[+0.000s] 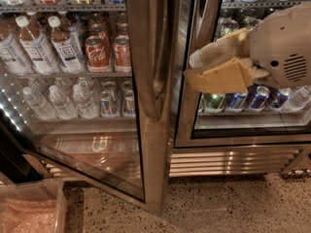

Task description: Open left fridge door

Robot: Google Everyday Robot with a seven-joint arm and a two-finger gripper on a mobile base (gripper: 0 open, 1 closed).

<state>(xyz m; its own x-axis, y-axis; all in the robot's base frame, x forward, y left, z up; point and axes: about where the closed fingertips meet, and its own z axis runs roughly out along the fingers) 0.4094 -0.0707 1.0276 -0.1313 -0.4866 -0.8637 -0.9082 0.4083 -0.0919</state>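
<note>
The left fridge door (148, 144), a glass pane in a brushed-steel frame, stands partly swung out, its bottom edge running diagonally over the floor. Through it show water bottles (58, 101) and red cans (96, 53). Its vertical handle (161, 57) runs along the right frame. My gripper (210, 66) is just right of that frame, in front of the right door (243, 135), at middle-shelf height. Its tan fingers (223, 76) point left, closed and holding nothing, apart from the handle. The white wrist housing (284, 57) hides part of the right door's shelves.
The right door is shut, with green and blue cans (238, 101) behind the glass. A steel grille (228, 161) runs below it. A clear bin with pink wrap (29, 212) sits on the speckled floor at lower left. The door's lower corner (153, 210) juts over the floor.
</note>
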